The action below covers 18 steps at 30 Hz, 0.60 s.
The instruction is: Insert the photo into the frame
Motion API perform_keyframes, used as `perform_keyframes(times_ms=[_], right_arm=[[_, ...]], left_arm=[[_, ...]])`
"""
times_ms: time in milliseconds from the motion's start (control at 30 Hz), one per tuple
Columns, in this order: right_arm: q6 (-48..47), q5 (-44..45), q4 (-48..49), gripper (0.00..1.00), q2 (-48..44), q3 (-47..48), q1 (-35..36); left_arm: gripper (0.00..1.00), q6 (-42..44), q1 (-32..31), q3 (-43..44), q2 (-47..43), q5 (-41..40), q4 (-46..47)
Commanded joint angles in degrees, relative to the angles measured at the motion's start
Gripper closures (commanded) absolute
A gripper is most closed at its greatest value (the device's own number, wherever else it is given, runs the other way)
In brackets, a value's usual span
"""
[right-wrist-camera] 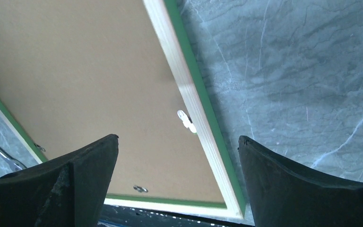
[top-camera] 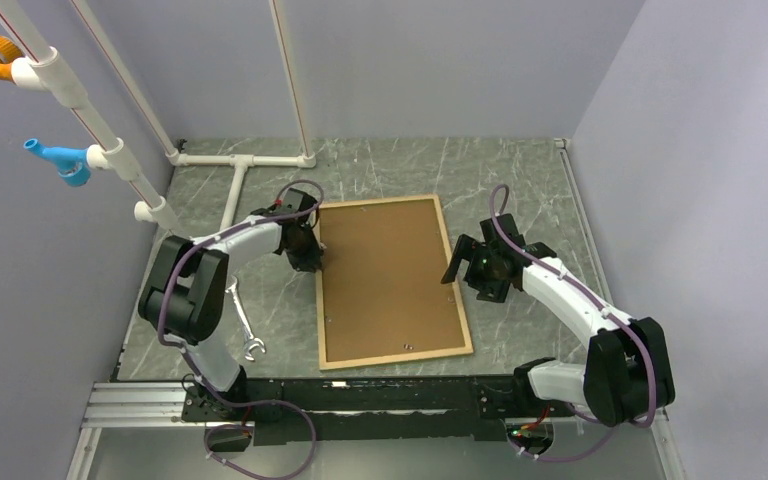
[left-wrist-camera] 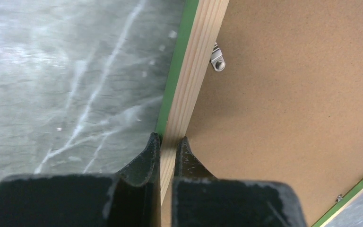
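Tan wood frame [left-wrist-camera: 196,61] lies flat, brown backing board [top-camera: 390,275] up. Left gripper [left-wrist-camera: 168,142] clamps its left rail; right gripper [right-wrist-camera: 178,137] hangs wide open over right rail

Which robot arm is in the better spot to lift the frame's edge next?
Probably the left. The left gripper is shut on the side rail of the frame. The right gripper hangs open above the opposite rail, gripping nothing, so it would first have to come down and close.

White-and-black arms [top-camera: 245,238] carry purple cables [top-camera: 300,183] and matte black jaws.
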Motion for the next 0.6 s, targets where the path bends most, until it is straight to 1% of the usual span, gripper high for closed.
perform_keyframes(times_ms=[0, 100, 167, 300, 433, 567], right_arm=[[0.3, 0.3, -1.4, 0.0, -1.3, 1.1, -0.2], [0.7, -0.7, -0.9, 0.0, -1.1, -0.3, -0.1], [1.2, -1.8, -0.4, 0.0, -1.3, -1.3, 0.2], [2.4, -2.1, -1.1, 0.0, -2.3, -2.5, 1.0], [3.6, -1.8, -2.8, 0.01, -3.3, -3.0, 2.2], [5.7, -2.2, -4.3, 0.01, -4.8, -3.5, 5.2]], left_arm=[[1.0, -9.6, 3.2, -2.6, -2.8, -6.6, 1.6], [1.0, -12.9, 3.3, -4.5, -5.3, -8.7, 1.6], [1.0, -14.9, 3.3, -6.7, -7.1, -8.2, 3.5], [1.0, -16.7, 2.9, -8.4, -8.8, -7.0, 5.1], [1.0, -18.6, 0.7, -10.0, -9.9, -6.9, 6.5], [1.0, -21.2, -2.2, -12.2, -10.8, -6.9, 7.6]])
